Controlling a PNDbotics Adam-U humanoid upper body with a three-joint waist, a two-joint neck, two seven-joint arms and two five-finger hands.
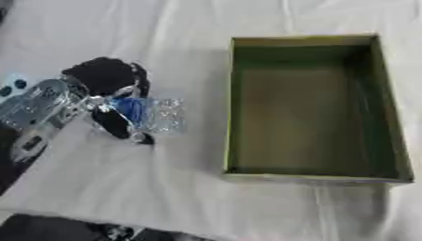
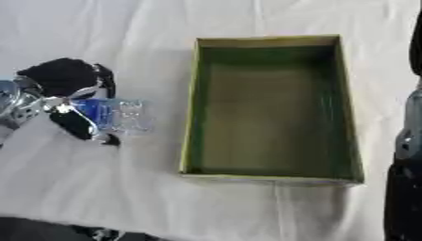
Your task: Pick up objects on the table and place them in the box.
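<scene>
Green box open-topped on white cloth, left hand grasping a bottle beside it.

White tablecloth (image 1: pixel 124 188) has free room left of and in front of the box (image 1: pixel 233 108). Left hand (image 1: pixel 103 80) reaches in from the left edge, fingers curled around a clear plastic bottle (image 1: pixel 157 114) with blue label, unreadable, just left of the box wall.

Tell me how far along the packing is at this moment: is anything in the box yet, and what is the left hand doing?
Nothing looks done yet: the green box shows only its bare floor. In hand: the left hand is curled round a clear plastic bottle with a blue label, left of the box and outside it. Left: carrying the bottle over the rim and releasing it. The right arm shows only at the right eye view's right edge.
</scene>
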